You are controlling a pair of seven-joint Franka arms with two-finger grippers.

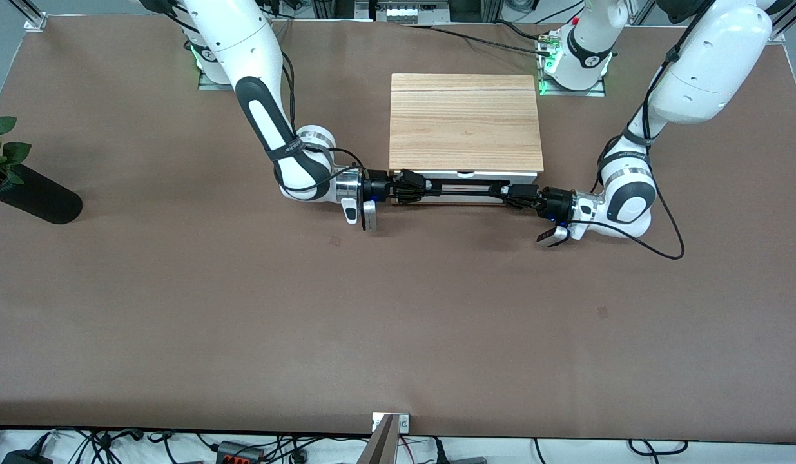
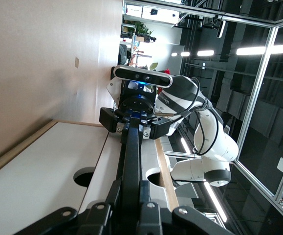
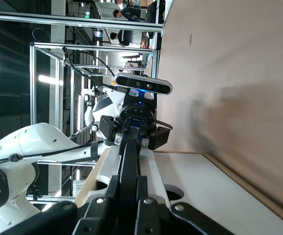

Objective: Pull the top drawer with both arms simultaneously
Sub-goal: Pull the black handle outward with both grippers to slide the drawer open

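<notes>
Top drawer (image 1: pixel 463 175): white front panel showing just under the front edge of the light-wood box (image 1: pixel 465 122), barely proud of it, facing the front camera. The box sits mid-table near the edge where the arm bases stand, between the two bases. The drawer's black bar handle (image 1: pixel 465 187) runs along the front panel, parallel to that table edge.

Right gripper (image 1: pixel 410 187): low at the handle's end toward the right arm's end of the table, wrist horizontal, fingers clamped on the bar. In the right wrist view the bar (image 3: pixel 129 166) runs straight out from between this gripper's fingers to the other gripper (image 3: pixel 135 132) at its opposite end.

Left gripper (image 1: pixel 517 193): same posture at the handle's end toward the left arm's end of the table, fingers closed on the bar. The left wrist view mirrors it: the bar (image 2: pixel 130 166) runs from its own fingers to the right gripper (image 2: pixel 135 125), with the white front panel (image 2: pixel 43 166) and its finger cutouts alongside.

Both arms reach in from their bases and bend at the elbow so the two grippers point at each other along the handle.

A black vase (image 1: pixel 30 193) with a red flower lies near the table edge at the right arm's end, well apart from the box.
</notes>
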